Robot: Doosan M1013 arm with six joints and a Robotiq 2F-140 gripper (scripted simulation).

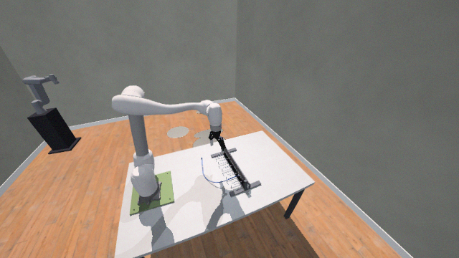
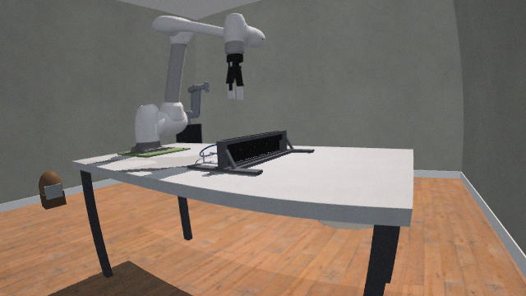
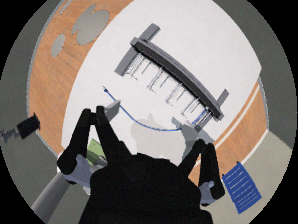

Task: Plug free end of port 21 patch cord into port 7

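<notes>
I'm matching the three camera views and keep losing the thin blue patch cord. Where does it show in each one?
Top: the blue patch cord curves over the table in front of the rack, centre of picture.
Exterior: a small blue loop peeks out behind the rack's left end.
Wrist: a blue arc runs below the rack, above the open, empty gripper.
Shared landmark: the dark rack.

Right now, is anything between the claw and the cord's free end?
Nothing visible. The open, empty claw hangs high above the rack; the blue cord's free end lies exposed on the table beside it.
</notes>
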